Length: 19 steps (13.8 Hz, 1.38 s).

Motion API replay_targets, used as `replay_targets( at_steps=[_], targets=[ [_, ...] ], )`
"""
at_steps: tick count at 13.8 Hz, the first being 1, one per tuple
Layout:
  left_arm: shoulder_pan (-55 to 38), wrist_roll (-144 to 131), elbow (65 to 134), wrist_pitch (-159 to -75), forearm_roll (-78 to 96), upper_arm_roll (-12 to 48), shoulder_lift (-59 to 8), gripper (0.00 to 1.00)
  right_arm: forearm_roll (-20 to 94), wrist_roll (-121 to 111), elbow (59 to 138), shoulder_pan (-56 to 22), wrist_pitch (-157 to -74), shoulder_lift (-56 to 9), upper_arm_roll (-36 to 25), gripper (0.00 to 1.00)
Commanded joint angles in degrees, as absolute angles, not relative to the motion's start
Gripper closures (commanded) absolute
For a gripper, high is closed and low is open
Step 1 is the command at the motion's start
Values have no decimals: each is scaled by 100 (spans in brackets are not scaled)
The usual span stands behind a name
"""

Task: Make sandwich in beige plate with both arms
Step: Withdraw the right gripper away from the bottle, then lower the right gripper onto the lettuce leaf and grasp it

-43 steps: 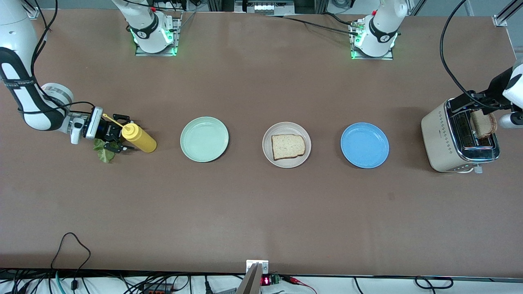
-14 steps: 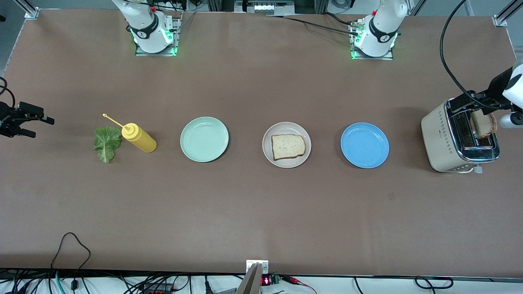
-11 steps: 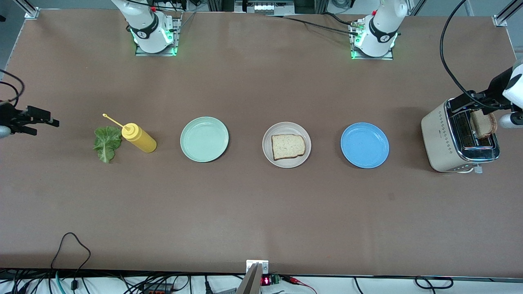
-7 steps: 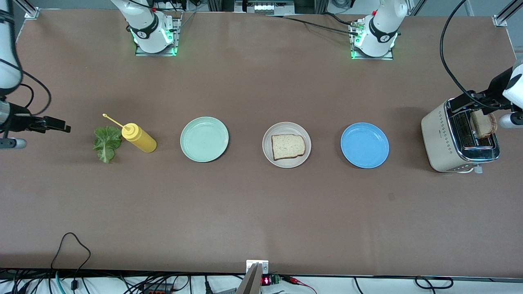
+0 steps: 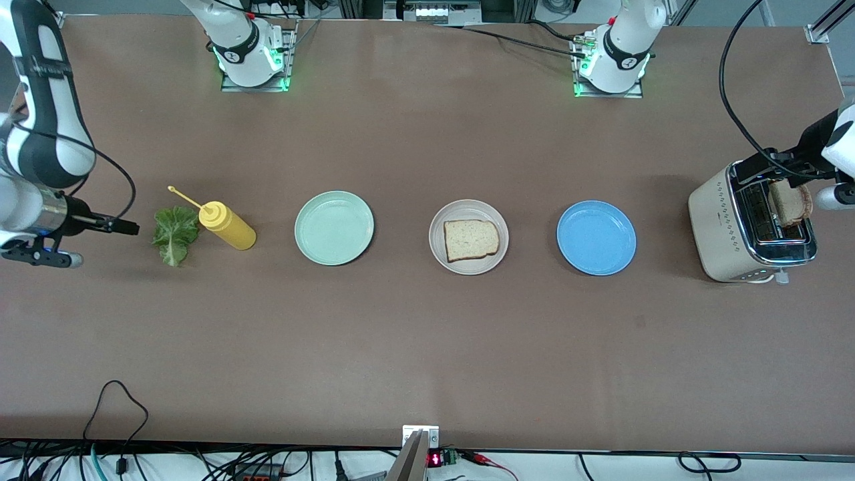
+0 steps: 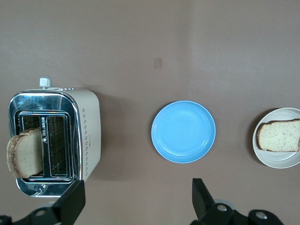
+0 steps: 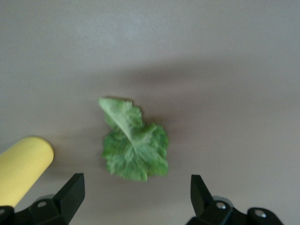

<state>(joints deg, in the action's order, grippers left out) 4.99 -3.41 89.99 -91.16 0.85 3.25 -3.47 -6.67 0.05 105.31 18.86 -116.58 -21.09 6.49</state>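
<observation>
Bread slice [image 5: 471, 240] lies on the beige plate [image 5: 441, 254] mid-desk, lettuce [image 5: 174, 234] just under my open right pincer [image 7: 136, 199], while my left pincer [image 6: 136, 201] hangs open over the toaster [image 5: 728, 227].

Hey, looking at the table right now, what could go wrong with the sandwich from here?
1. The lettuce leaf lies near the yellow squeeze bottle; the open right gripper, coming in beside the leaf, may knock the bottle.
2. The leaf is thin and flat on the table, so the fingers may slip over it.
3. The second bread slice stands in the toaster; the open left gripper might snag the slot.
</observation>
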Motion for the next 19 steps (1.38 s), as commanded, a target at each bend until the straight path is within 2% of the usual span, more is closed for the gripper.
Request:
replay_targets(
  at_steps=[1, 7, 18, 19],
  targets=[
    [483, -255, 9026, -9062, -18, 325, -281, 0, -791, 141, 10538, 1802, -12119, -2451, 624, 0],
    [492, -264, 9026, -9062, -18, 325, -281, 0, -931, 237, 10573, 1494, -12409, -2751, 633, 0],
    [519, -264, 9035, -9062, -17, 316, -281, 0, -1186, 237, 10608, 1503, -12770, -3217, 624, 0],
    [519, -264, 9026, -9062, -9, 325, -281, 0, -1187, 229, 10617, 1512, -12797, -3217, 624, 3]
  ],
)
